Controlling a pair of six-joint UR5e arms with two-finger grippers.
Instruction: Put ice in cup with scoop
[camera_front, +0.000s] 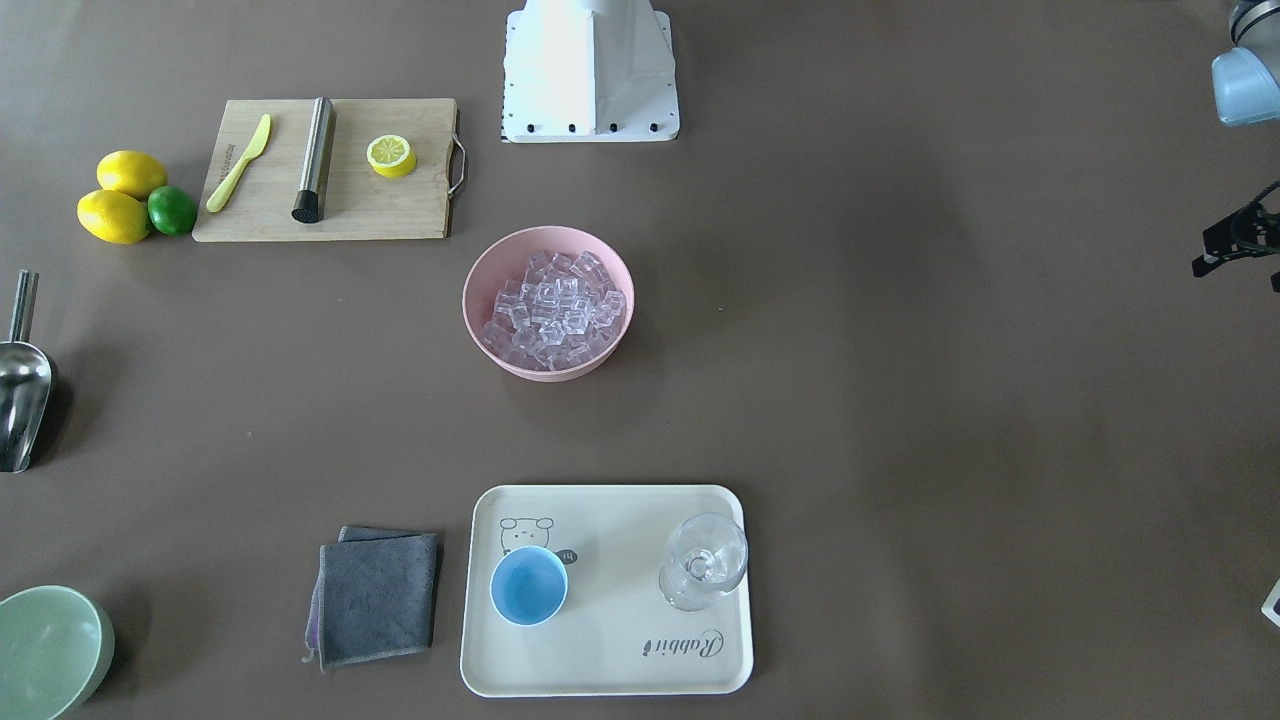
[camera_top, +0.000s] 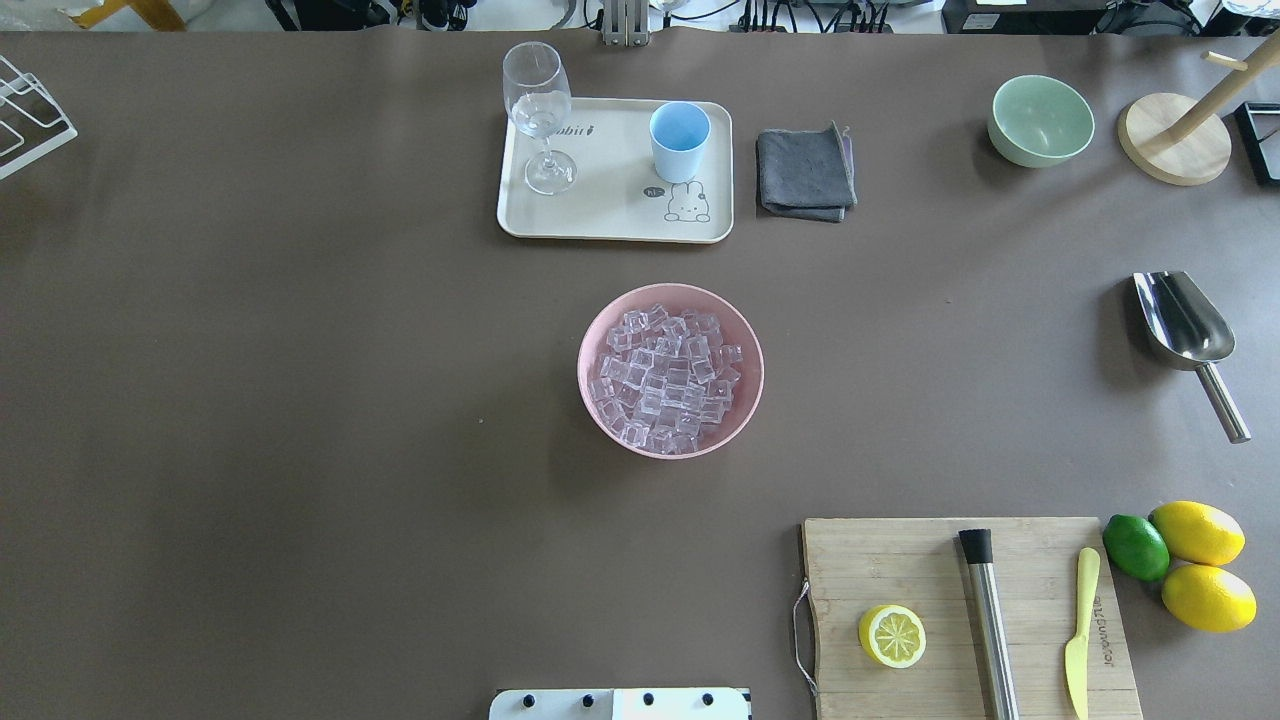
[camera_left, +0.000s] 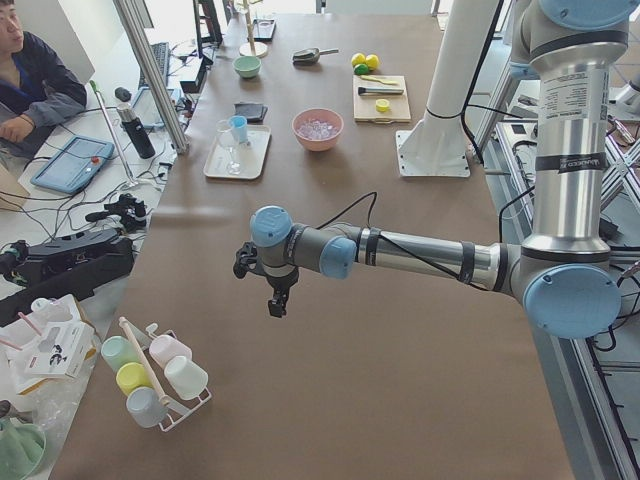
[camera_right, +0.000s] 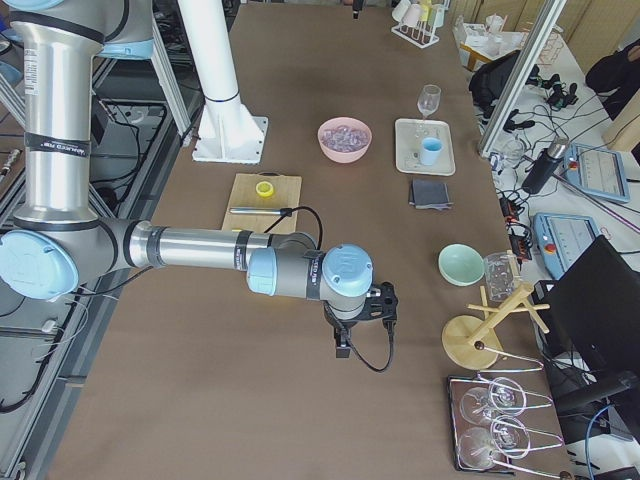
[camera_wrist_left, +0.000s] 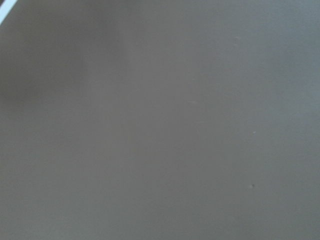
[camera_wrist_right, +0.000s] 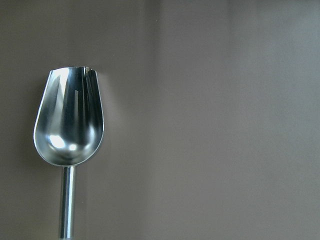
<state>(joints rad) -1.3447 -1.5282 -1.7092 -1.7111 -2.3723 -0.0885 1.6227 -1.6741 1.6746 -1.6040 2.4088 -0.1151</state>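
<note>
The steel scoop lies empty on the table at the right, handle toward the robot; it fills the left of the right wrist view. The ice fills the pink bowl at the table's middle. The light-blue cup stands empty on the cream tray at the far side. My right gripper hangs above the table near the scoop; it is open. My left gripper hangs over bare table far to the left, holding nothing, and it is open too.
A clear stemmed glass shares the tray. A grey cloth and a pale green bowl lie right of it. A cutting board with a lemon half, steel rod and yellow knife sits near right, lemons and a lime beside it.
</note>
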